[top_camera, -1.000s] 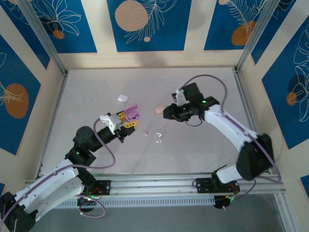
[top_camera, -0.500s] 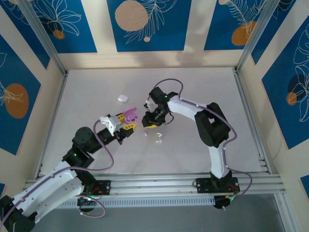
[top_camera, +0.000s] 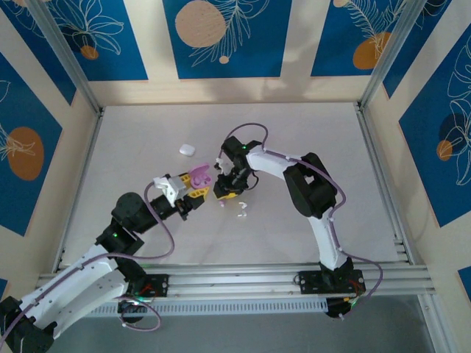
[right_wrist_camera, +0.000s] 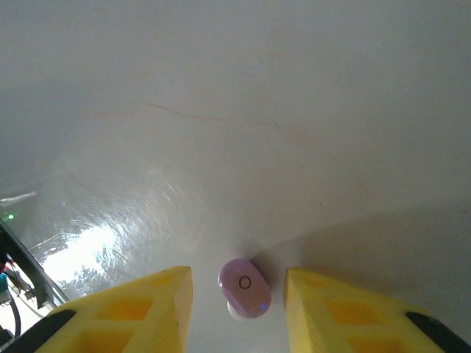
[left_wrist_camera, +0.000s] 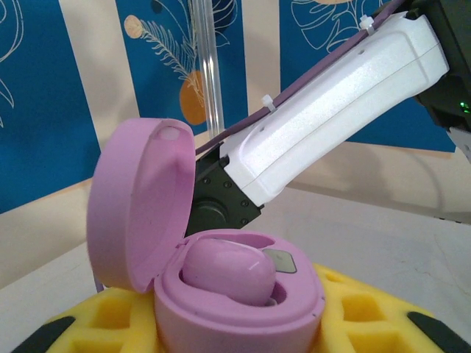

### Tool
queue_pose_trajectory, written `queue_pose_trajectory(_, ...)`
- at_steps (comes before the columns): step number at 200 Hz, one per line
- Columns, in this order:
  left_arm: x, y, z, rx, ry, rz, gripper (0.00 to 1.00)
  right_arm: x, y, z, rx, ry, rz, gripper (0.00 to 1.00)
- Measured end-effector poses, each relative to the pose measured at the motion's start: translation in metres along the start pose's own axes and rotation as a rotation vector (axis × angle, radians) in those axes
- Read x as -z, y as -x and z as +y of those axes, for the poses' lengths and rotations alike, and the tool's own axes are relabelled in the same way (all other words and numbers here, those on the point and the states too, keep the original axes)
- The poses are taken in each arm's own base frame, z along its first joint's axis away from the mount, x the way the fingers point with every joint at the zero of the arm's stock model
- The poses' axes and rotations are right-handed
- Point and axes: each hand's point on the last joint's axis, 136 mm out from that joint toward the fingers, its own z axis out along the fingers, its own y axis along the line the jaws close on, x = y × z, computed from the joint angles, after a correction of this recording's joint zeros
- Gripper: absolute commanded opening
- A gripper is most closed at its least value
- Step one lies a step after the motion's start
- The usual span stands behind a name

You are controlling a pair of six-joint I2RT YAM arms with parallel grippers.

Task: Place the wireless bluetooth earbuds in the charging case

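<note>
1. The right gripper (top_camera: 225, 192) has swung in from the right side of the table (top_camera: 132, 147) and now hangs just beside the left gripper (top_camera: 196, 189), with its jaws parted and empty.
2. A purple earbud (right_wrist_camera: 244, 287) lies on the table between those fingers.
3. The left gripper stays clenched on the open purple case (left_wrist_camera: 228, 312), unmoved, with a seated earbud (left_wrist_camera: 228, 271) inside.
4. The white earbuds (top_camera: 241, 207) lie nearby, as before.
</note>
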Motion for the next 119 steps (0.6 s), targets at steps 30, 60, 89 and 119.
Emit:
queue_pose_trajectory(30,0.000,0.000,0.000,0.001,0.000,0.001,0.30,-0.007,-0.002,0.000,0.016,0.012,0.025,0.36)
queue_pose_trajectory(60,-0.002,-0.003,0.000,0.003,-0.001,0.011,0.30,-0.007,-0.004,0.001,0.035,0.016,0.034,0.35)
queue_pose_trajectory(89,-0.003,-0.004,0.000,0.004,-0.002,0.014,0.30,-0.010,-0.010,0.003,0.051,0.016,0.056,0.32)
queue_pose_trajectory(119,-0.003,-0.004,0.000,0.005,-0.002,0.016,0.30,-0.011,-0.011,0.003,0.060,0.014,0.062,0.30)
